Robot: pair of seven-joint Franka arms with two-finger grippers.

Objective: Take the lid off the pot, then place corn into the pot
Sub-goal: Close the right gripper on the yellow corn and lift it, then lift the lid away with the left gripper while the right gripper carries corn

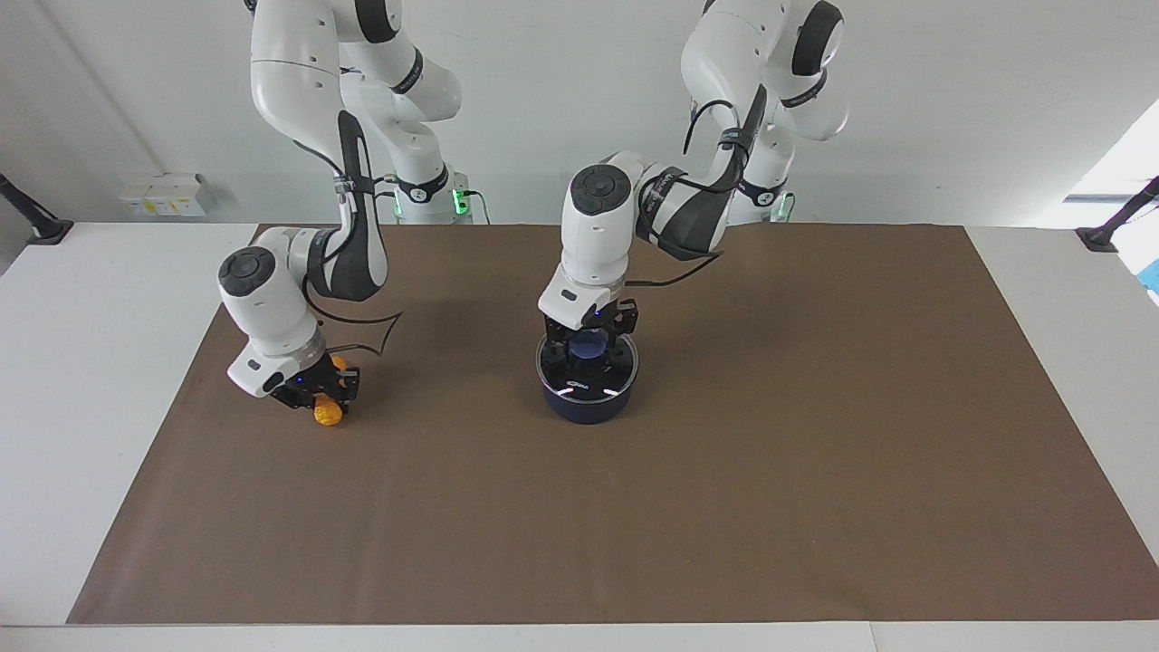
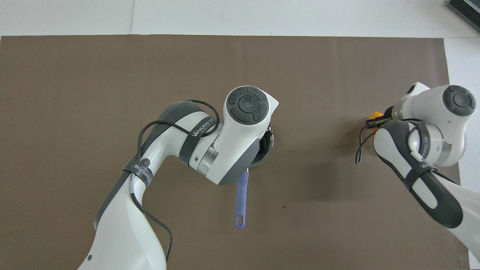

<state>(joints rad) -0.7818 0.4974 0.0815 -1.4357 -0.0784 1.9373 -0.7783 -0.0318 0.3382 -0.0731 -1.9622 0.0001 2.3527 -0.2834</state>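
Note:
The navy pot (image 1: 587,409) stands mid-table with the glass lid (image 1: 589,385) resting on it. My left gripper (image 1: 589,351) is down on the lid, its fingers apart on either side of the blue knob (image 1: 590,344). The corn (image 1: 328,413) lies on the mat toward the right arm's end. My right gripper (image 1: 319,385) is low over the corn's middle, and the cob shows on both sides of it. In the overhead view the left arm hides most of the pot; the pot's handle (image 2: 241,198) points toward the robots, and an end of the corn (image 2: 375,114) shows.
A brown mat (image 1: 724,507) covers most of the white table (image 1: 90,362). Small white boxes (image 1: 167,195) sit at the table's edge near the right arm's base.

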